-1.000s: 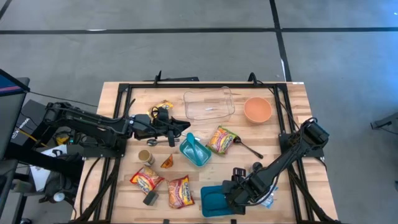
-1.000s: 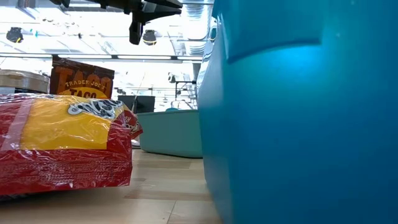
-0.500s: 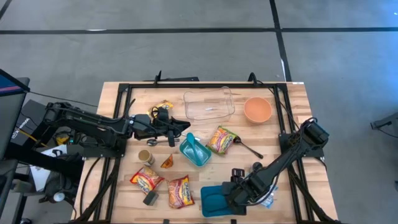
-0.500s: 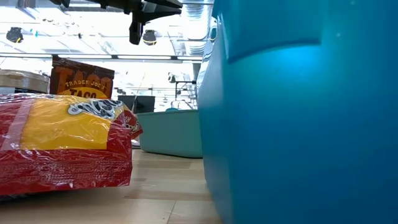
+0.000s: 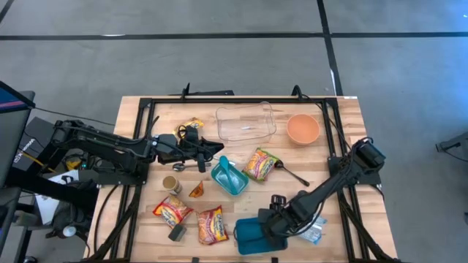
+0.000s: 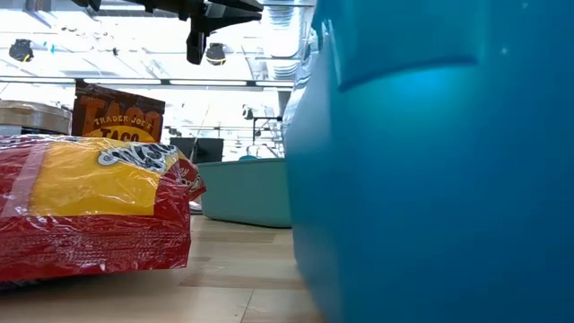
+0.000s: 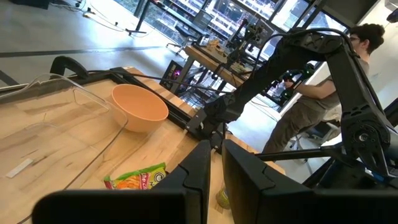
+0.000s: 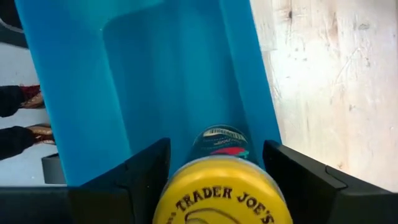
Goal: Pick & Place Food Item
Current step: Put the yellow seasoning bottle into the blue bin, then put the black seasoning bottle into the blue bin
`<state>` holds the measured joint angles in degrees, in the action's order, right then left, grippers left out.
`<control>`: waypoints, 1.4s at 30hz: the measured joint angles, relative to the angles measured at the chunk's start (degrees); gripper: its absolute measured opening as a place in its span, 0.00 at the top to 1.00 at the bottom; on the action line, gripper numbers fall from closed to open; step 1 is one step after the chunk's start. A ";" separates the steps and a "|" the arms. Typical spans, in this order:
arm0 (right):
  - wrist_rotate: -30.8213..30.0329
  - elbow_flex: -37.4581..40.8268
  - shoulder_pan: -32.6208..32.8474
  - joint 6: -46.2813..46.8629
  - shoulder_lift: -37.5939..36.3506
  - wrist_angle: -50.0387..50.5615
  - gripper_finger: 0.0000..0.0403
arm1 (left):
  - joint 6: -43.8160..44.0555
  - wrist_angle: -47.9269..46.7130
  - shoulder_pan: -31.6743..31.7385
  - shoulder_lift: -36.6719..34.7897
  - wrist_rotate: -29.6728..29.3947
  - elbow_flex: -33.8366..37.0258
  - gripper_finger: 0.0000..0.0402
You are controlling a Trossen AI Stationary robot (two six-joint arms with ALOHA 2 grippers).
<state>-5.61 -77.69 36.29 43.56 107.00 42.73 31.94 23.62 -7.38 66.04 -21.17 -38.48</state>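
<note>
**Jar going into the blue bin**

From where I stand the right gripper (image 8: 221, 180) has its two fingers spread wide around a jar (image 8: 222, 186) with a yellow lid, one dark finger on each side of the lid, so it is carrying the jar rather than standing empty. The jar hangs right between the fingers, nose-down over the open blue bin (image 8: 174, 81), with the bin's floor just past its far end and bare wooden table (image 8: 323, 93) off to one side. In the overhead picture that gripper (image 5: 281, 219) sits over the near edge of the same bin (image 5: 252, 235).

My guess is the jar is rigid, smooth-sided and fairly heavy for its size, possibly glass, so it could slide in the grip or crack if dropped from height. Gripping across the lid or the body just under it looks the firmest hold, and a low release seems wise.

Farther off, beyond the bin, lie red and yellow noodle packets (image 5: 212, 225), a small teal bin (image 5: 229, 176) and an orange bowl (image 5: 303, 129).

Well away, the left gripper (image 5: 207, 152) waits beside the teal bin, fingers nearly together and holding nothing that I can see
</note>
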 joint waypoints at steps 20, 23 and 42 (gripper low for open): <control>0.67 0.00 -1.07 0.02 0.00 -0.82 0.38 | 0.01 0.00 0.00 0.00 -0.33 0.00 0.91; 0.68 -0.04 -1.07 -0.01 -0.09 -0.76 0.38 | 0.00 0.00 0.00 0.02 -0.31 0.00 0.91; -7.60 -11.12 -1.07 -3.68 -0.35 12.67 0.38 | 0.00 0.00 0.00 0.00 -0.23 0.00 0.91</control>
<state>-13.22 -88.81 35.22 39.88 106.65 55.40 31.94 23.62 -7.38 66.04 -21.40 -38.48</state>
